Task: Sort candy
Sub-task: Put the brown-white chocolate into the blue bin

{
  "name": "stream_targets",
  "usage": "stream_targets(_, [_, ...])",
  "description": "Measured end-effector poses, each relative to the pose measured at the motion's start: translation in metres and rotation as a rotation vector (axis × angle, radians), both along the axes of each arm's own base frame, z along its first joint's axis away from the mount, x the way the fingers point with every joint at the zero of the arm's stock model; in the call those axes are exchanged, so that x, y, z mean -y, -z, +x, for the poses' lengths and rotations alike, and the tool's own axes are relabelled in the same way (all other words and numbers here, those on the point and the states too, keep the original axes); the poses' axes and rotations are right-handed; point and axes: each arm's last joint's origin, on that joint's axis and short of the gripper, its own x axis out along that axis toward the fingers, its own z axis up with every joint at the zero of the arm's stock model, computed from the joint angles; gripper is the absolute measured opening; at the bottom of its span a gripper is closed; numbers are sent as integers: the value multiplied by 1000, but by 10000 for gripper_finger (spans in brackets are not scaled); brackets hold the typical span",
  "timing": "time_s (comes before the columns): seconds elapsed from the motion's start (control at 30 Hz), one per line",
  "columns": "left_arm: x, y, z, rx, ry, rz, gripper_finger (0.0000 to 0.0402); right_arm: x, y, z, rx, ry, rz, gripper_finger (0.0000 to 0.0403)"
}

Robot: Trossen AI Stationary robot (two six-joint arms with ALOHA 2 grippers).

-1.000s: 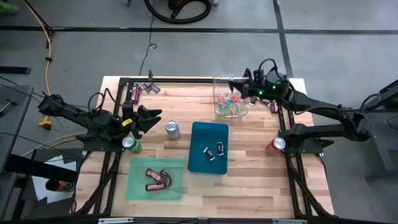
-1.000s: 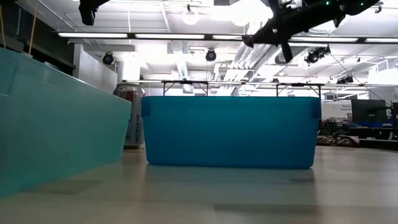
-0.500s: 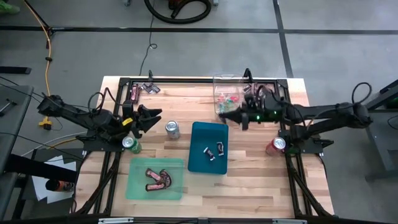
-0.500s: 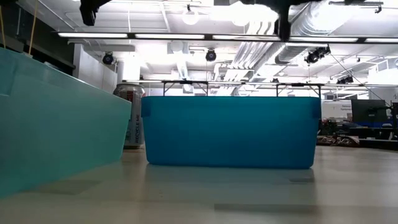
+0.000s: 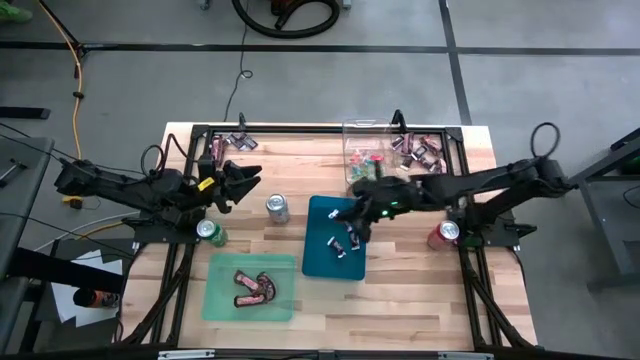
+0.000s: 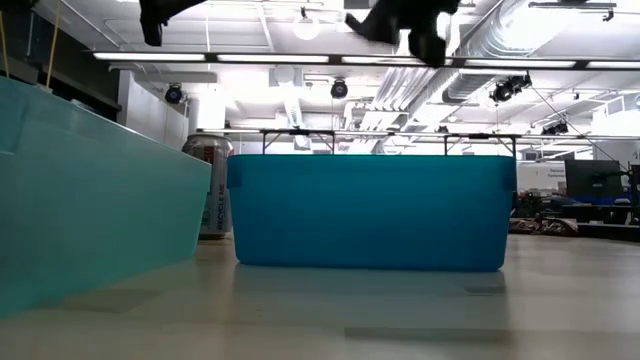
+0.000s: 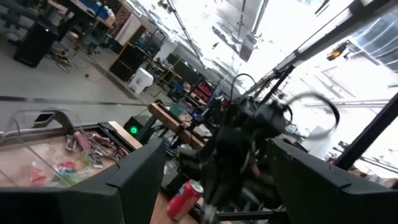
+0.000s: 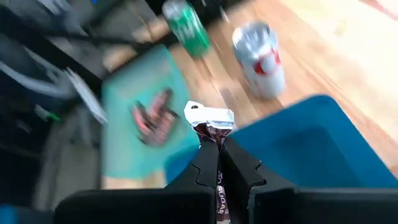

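My right gripper (image 5: pixel 355 216) hangs over the far part of the blue tray (image 5: pixel 322 262), shut on a dark, silver-ended wrapped candy (image 8: pixel 209 119). Two more such candies (image 5: pixel 343 243) lie in that tray. Red-brown bars (image 5: pixel 252 288) lie in the green tray (image 5: pixel 222 300). Bright small candies fill the clear container (image 5: pixel 368 160). My left gripper (image 5: pixel 250 180) stands open above the table's left side, holding nothing. My right gripper pinches the candy's dark wrapper (image 8: pixel 208 130) between its two fingers. The candy lies along the fingers, and its silver crimped end (image 8: pixel 210 114) sticks out past their tips. The fingers slant down toward the table's left. The candy is lifted clear above the blue tray.
A silver can (image 5: pixel 277 208) stands between the left gripper and the blue tray. A green can (image 5: pixel 208 231) stands at the left and a red can (image 5: pixel 444 234) at the right. Loose candies lie at the far right (image 5: pixel 425 150) and far left (image 5: pixel 228 145).
My right gripper has swung from beside the clear container at the far right toward the near left, out over the blue tray, tipping downward. It has stayed shut on the candy the whole way.
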Motion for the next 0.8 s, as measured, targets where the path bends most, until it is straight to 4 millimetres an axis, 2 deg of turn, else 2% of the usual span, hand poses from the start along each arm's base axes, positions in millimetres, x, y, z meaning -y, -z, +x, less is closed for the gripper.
stream_targets(0.13, [-2,0,0,0,-11,0,268,-2,18,21,-122,-52,-85,0])
stream_targets(0.3, [-2,0,0,0,-9,1,268,-1,56,42,-252,-64,-114,1])
stream_targets(0.4, [-2,0,0,0,-9,1,268,1,78,49,-337,-60,-120,16])
stream_targets(0.6, [-2,0,0,-1,-9,2,268,7,113,58,-459,-28,-106,98])
stream_targets(0.8, [-2,0,0,-2,-10,3,268,9,115,59,-471,-66,-102,185])
